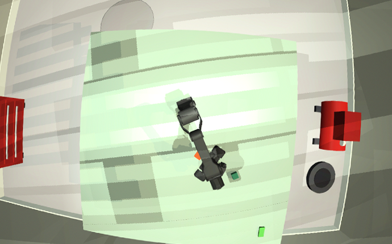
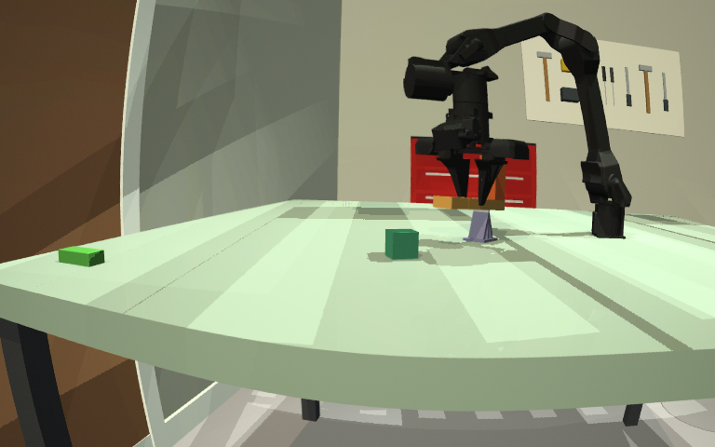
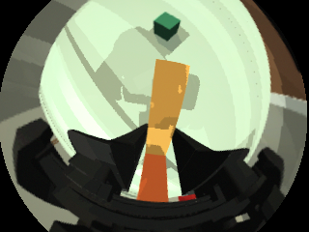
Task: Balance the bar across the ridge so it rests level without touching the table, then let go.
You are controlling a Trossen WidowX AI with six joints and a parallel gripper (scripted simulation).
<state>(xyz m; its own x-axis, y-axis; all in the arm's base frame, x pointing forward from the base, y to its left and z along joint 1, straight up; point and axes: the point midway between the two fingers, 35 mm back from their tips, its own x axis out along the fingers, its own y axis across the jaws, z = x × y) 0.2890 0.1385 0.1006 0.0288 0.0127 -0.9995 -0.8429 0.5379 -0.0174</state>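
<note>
My gripper [image 2: 474,196] [image 3: 160,128] is shut on the orange bar [image 2: 448,202] [image 3: 170,91], gripping it near one end. The bar looks level and sits right over the top of the small purple ridge [image 2: 480,227], which stands on the green table [image 2: 316,369] [image 1: 122,115]. I cannot tell whether the bar touches the ridge. In the side view more of the bar reaches left of the ridge than right. In the overhead view only a corner of the bar [image 1: 196,155] shows beside the arm, and the ridge is hidden under it.
A dark green cube [image 1: 234,175] [image 2: 401,244] [image 3: 166,25] stands on the table close to the ridge. A light green block [image 1: 261,231] [image 2: 81,256] lies near the table's corner. The arm's base [image 2: 607,223] stands behind the ridge.
</note>
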